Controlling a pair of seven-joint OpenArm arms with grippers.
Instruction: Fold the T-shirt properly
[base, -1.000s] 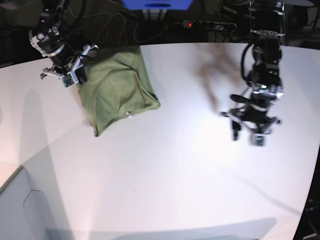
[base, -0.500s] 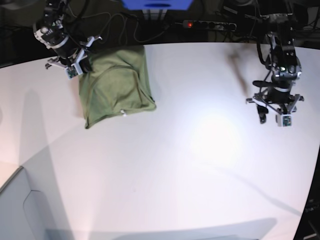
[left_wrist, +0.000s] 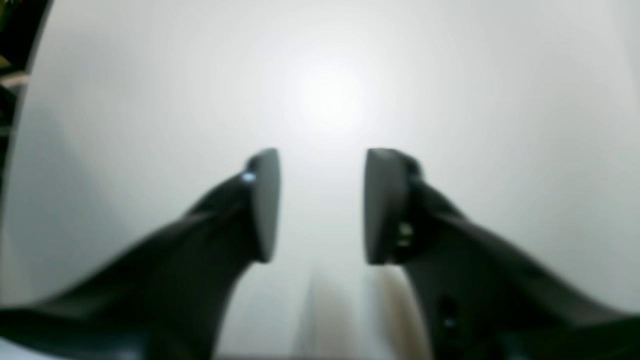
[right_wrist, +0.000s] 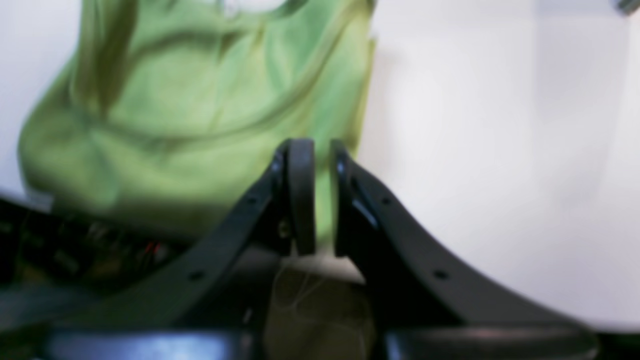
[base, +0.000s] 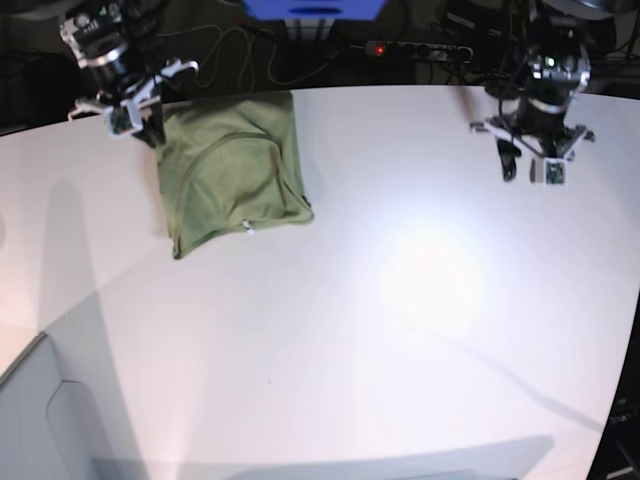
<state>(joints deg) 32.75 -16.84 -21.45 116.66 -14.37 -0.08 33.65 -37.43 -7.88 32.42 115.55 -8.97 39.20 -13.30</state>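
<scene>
T-shirt (base: 231, 171): soft thin olive cloth, folded to a rough rectangle w/ creases and curved seam lines, lying flat on the far left part of the table (base: 400, 330) in base view. Table top smooth, matte white, glare patch near centre. Right gripper (right_wrist: 320, 200) at the shirt's far left corner, black curved fingers nearly together w/ a sliver of green cloth visible between the tips — held above the shirt, not pinching it. Left gripper (left_wrist: 320, 205) well apart over bare table, flat dark pads parted, nothing between.

Left tool (left_wrist: 320, 207) parted and empty; right tool (right_wrist: 320, 200) nearly closed.
</scene>
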